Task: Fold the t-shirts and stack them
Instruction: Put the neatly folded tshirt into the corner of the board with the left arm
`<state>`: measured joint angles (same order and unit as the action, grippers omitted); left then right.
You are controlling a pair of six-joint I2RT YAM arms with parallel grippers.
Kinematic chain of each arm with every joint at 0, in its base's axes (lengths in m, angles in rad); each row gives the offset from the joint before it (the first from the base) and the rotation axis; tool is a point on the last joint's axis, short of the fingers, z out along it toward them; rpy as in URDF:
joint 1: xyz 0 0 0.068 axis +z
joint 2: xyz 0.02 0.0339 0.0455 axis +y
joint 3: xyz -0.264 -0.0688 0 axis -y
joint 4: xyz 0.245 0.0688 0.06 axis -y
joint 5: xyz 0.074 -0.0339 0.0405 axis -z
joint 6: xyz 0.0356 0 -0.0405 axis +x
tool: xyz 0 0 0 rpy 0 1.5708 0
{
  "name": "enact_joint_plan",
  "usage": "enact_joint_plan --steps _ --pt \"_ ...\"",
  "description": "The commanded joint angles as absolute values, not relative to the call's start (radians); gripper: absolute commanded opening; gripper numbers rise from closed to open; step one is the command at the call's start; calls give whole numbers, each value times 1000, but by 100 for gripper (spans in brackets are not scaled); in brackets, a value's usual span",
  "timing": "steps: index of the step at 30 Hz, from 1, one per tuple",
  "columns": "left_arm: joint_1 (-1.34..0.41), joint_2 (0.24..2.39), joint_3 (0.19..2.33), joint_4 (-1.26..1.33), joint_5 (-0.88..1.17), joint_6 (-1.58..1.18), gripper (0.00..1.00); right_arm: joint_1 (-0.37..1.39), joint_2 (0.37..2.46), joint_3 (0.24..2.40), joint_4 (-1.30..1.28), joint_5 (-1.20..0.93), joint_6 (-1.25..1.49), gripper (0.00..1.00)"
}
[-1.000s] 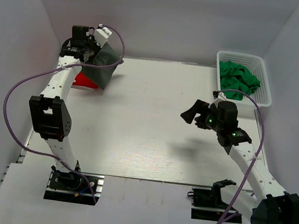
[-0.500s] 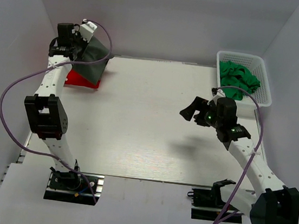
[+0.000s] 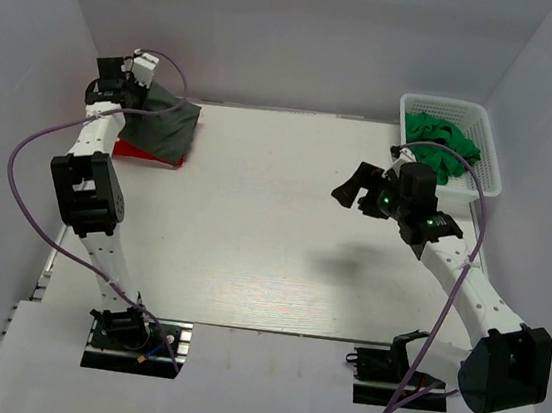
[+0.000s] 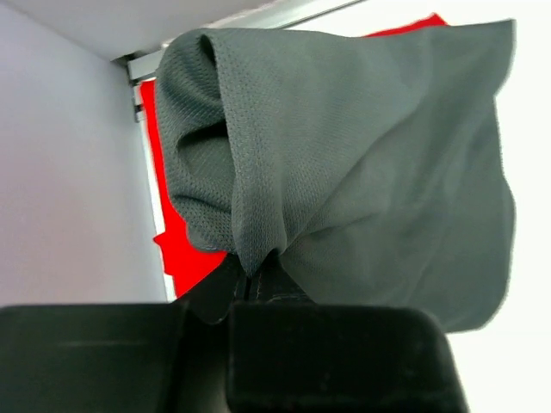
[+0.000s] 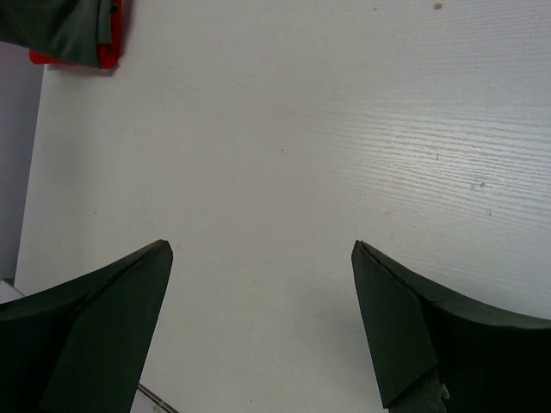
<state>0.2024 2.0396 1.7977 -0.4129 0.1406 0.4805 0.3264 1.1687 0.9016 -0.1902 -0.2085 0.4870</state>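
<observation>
A folded charcoal grey t-shirt [image 3: 163, 128] [image 4: 362, 163] [image 5: 47, 30] drapes over a folded red t-shirt [image 3: 134, 152] [image 4: 179, 241] [image 5: 108, 47] in the table's far left corner. Only red edges peek out beneath the grey cloth. My left gripper [image 3: 117, 86] [image 4: 258, 277] is shut on the grey shirt's left rear edge, the cloth bunched between its jaws. My right gripper [image 3: 353, 191] [image 5: 263, 249] hovers open above bare table at the right, nothing between its fingers.
A white basket [image 3: 488, 152] holding crumpled green cloth [image 3: 440, 144] stands at the far right corner, just behind my right arm. White walls close in the table on the left, back and right.
My left gripper has carried the grey shirt left and down onto the red shirt in the corner. The right gripper has crept slightly toward the back, still open.
</observation>
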Motion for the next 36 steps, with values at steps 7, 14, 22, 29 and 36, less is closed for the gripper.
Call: enact_joint_plan --steps 7,14,22,29,36 --pt "262 2103 1953 -396 34 352 77 322 1219 994 -225 -210 474 90" --pt "272 2169 2120 -520 11 291 100 325 1212 1000 -212 -229 486 90" --pt "272 2114 2073 -538 157 192 100 324 1167 950 -190 -239 489 90" --pt "201 1993 2018 -626 457 0 100 321 1112 940 -221 -186 448 90" --pt "-13 1541 1451 -371 347 -309 100 327 1039 827 -176 -195 469 90"
